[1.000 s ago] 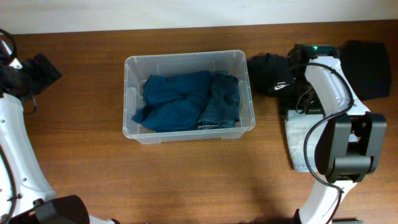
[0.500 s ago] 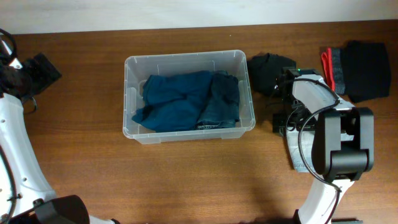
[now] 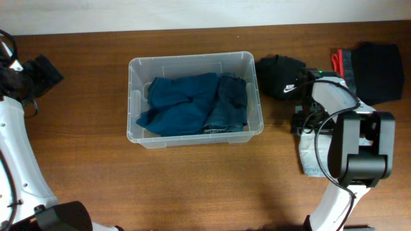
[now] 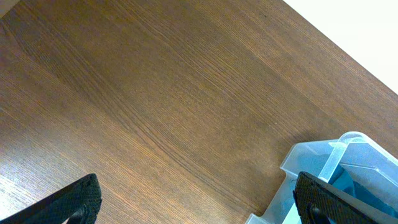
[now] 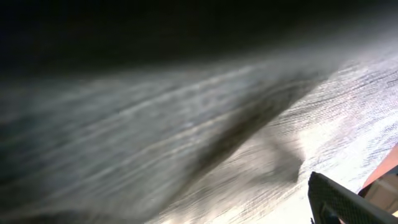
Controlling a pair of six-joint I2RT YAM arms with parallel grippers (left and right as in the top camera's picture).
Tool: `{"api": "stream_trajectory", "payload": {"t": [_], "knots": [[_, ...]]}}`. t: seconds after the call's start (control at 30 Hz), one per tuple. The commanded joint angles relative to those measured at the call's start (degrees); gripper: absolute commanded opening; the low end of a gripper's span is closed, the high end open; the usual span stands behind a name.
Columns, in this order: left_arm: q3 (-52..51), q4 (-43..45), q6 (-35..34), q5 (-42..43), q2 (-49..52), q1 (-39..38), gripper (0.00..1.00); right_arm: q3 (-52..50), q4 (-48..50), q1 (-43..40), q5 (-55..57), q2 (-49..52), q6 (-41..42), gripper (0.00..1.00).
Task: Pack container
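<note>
a: when you look down from overhead, where does the container (image 3: 131,96) sit?
b: in the middle of the worktop (image 3: 192,186), upright, its long side running left to right. a crumpled blue garment (image 3: 180,102) covers most of its floor, and folded denim (image 3: 231,102) lies against that on the right side, both inside the walls.
a: and outside it?
b: a black cap (image 3: 280,77) with a white logo lies just beside the right wall. farther right, near the back edge, is a folded black cloth (image 3: 379,70) with a red strip along its left side. a pale sheet (image 3: 310,157) lies flat under the right arm (image 3: 353,147).
a: how do the left fingers (image 4: 74,200) stand?
b: spread wide, one tip at each lower corner of the wrist view, with only bare wood between them. they hold nothing. a corner of the container shows at the lower right of that view, near the right-hand tip. the left arm (image 3: 13,128) is at the far left, well apart from the container.
a: and the right fingers (image 5: 348,202)?
b: only one dark tip shows, in the lower right corner; most of that view is pale woven cloth. they stand wide apart, and i can't see anything held. from above, the arm itself covers them.
</note>
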Motion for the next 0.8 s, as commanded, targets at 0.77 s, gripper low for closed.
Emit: {"api": "stream_trajectory", "payload": {"t": [0.77], "knots": [[-0.31, 0.07, -0.35, -0.35, 0.63, 0.15, 0.99, -2.34, 9.38, -10.88, 3.17, 0.44, 1.38, 0.98]]}}
